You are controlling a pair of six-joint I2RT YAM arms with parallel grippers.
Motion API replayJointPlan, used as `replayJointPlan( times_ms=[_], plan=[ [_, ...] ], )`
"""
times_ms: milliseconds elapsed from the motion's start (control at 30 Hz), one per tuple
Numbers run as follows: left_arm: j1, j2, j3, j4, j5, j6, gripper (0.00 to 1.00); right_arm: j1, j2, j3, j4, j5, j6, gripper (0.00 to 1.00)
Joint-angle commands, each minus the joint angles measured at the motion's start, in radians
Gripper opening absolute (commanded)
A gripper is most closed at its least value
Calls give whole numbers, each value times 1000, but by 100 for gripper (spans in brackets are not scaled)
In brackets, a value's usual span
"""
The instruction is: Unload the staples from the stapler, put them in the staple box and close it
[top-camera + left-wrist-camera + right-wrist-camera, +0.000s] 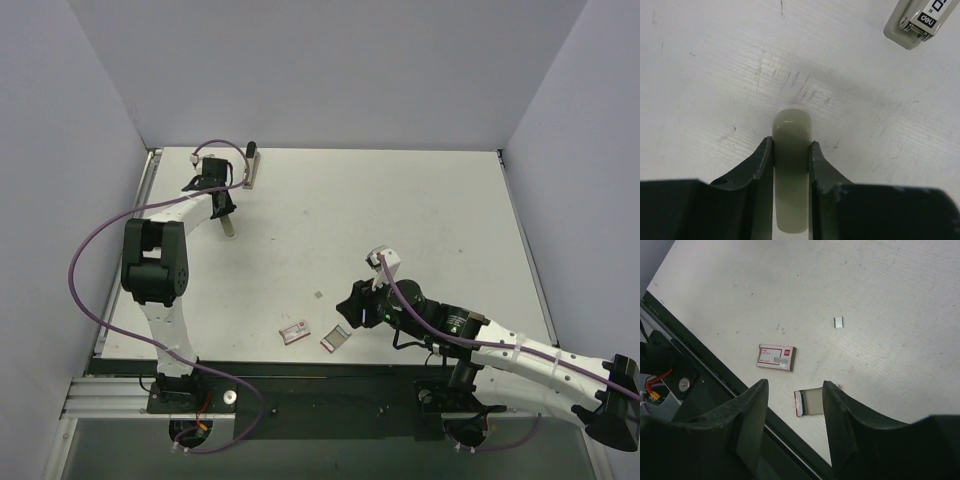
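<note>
The stapler [252,168] lies on the table at the far left, black end away from me; its open beige front end shows in the left wrist view [920,22]. My left gripper [228,218] is just in front of it, shut on a pale beige round-ended bar [792,135] whose tip touches the table [715,75]. A tiny silvery-grey piece [838,322], perhaps staples, lies alone mid-table; it also shows in the top view [318,295]. My right gripper [796,390] is open and empty, above the near edge.
A small red-and-white box [776,356] and a small grey box with a red edge [810,402] lie near the table's front edge, under my right gripper [350,305]. The dark front rail [715,375] runs just on my side of them. Walls enclose the table.
</note>
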Motion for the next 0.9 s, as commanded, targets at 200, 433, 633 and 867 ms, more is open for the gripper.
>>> replayJointPlan(
  times_ms=[200, 433, 633, 867],
  plan=[
    [-2, -43, 45, 29, 65, 114, 0, 8, -22, -15, 29, 7, 13, 42],
    [-4, -26, 117, -43, 155, 206, 0, 8, -31, -23, 34, 5, 14, 42],
    [-8, -3, 155, -72, 189, 268, 0, 8, -49, -38, 28, 19, 10, 42],
    [-31, 112, 203, -136, 165, 329, 0, 8, -28, -38, 43, 13, 5, 42]
  ],
)
